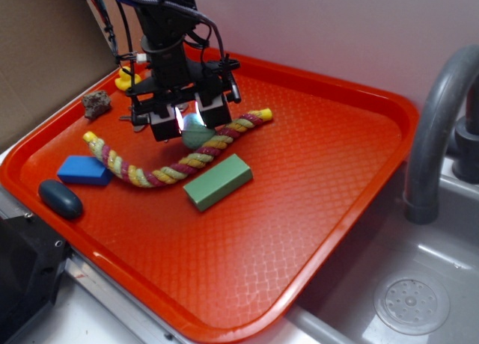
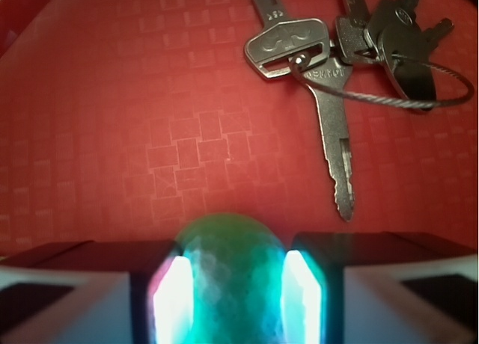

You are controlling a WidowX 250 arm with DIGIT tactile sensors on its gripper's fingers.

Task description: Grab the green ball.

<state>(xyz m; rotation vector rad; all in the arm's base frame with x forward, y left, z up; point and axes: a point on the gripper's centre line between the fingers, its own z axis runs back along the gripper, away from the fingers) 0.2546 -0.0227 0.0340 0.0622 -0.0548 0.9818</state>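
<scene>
Gripper (image 1: 193, 124) closing on the green ball (image 2: 232, 280); ball's lower half cut off in wrist view, its dimpled surface glowing teal.

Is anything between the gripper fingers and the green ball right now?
Nothing visible. The green ball sits directly between the fingers of the gripper, both pads closing in on its sides. The keys lie beyond it on the tray.

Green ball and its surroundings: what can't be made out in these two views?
- Green ball: underside cut off by the wrist frame's edge; tray contact unseen.
- Keys: hidden behind the gripper in the exterior view.
- Yellow object: partly blocked by the arm.
</scene>
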